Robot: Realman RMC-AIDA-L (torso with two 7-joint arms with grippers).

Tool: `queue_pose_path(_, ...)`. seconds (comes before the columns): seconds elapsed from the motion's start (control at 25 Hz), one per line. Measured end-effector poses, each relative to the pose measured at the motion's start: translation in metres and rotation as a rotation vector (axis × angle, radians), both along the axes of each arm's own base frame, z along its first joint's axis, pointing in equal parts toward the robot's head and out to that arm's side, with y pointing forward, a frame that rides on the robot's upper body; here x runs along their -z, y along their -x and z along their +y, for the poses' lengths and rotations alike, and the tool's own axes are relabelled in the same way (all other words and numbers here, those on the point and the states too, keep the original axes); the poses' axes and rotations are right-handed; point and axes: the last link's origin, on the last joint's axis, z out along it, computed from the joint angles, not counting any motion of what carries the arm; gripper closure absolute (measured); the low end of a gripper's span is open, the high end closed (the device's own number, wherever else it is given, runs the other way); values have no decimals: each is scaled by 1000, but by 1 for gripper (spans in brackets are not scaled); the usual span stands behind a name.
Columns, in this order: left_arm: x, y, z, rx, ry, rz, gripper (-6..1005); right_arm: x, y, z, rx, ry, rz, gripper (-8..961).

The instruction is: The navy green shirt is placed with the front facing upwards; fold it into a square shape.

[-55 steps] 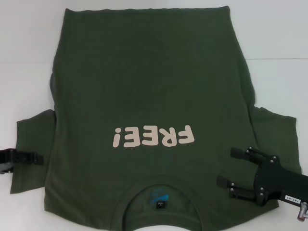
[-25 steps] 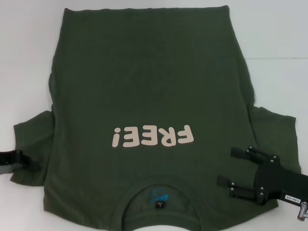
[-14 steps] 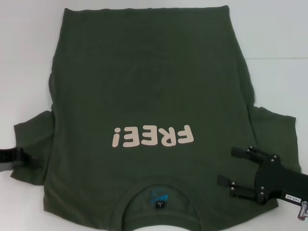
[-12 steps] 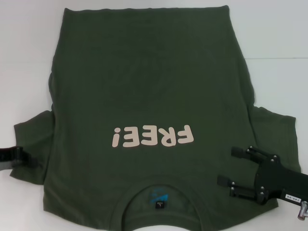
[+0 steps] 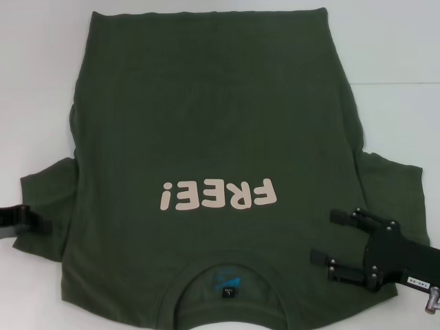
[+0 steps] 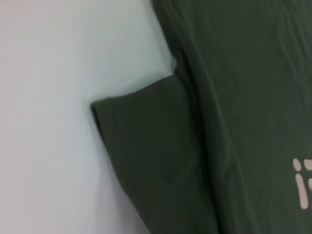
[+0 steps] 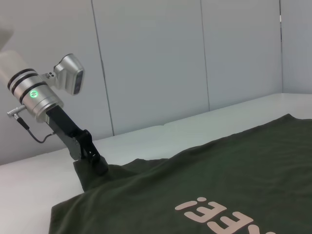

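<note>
The navy green shirt [image 5: 213, 117] lies flat and face up on the white table [image 5: 34, 82]. Its collar [image 5: 227, 265] is nearest me and its pale "FREE!" lettering [image 5: 218, 194] is on the chest. My left gripper [image 5: 31, 223] is at the outer edge of the left sleeve [image 5: 45, 206]. In the right wrist view the left gripper [image 7: 92, 158] pinches that sleeve edge and holds it slightly raised. My right gripper [image 5: 328, 237] is open, with its fingers spread over the shirt's right shoulder beside the right sleeve [image 5: 392, 185]. The left wrist view shows the left sleeve [image 6: 146, 146] from above.
White table surface lies all around the shirt. A pale wall [image 7: 146, 58] stands behind the table's far side in the right wrist view. The shirt's hem [image 5: 206, 14] reaches near the far edge of the head view.
My left gripper has drawn outward to the left, and the left sleeve edge has shifted and bunched a little with it. The right gripper has not moved.
</note>
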Motion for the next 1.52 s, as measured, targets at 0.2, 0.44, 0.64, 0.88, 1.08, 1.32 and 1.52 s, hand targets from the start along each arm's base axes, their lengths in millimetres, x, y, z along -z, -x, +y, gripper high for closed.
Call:
queue_pose_path(0.2, -9, -4, 1, 6, -23, -21, 944, 0, 0, 0, 1, -2, 1, 59)
queue_pose_path(0.44, -18, -3, 1, 6, -50, -36, 944, -1, 0, 1, 5, -7, 3, 60)
queue_pose_path(0.64, -27, -2, 3, 13, -85, -31, 945, -2, -1, 1, 7, -11, 5, 60)
queue_pose_path(0.88, -40, -2, 6, 17, -123, -13, 945, -2, -1, 1, 8, -13, 5, 60)
queue_pose_path(1.08, -50, -2, 9, 20, -158, -11, 946, -2, -1, 1, 9, -15, 6, 61)
queue_pose_path(1.32, -60, -7, 15, 39, -208, -32, 946, -1, 0, 2, 7, -14, 8, 61)
queue_pose_path(1.52, -63, -11, 18, 50, -229, -46, 946, -2, 0, 2, 8, -18, 10, 61)
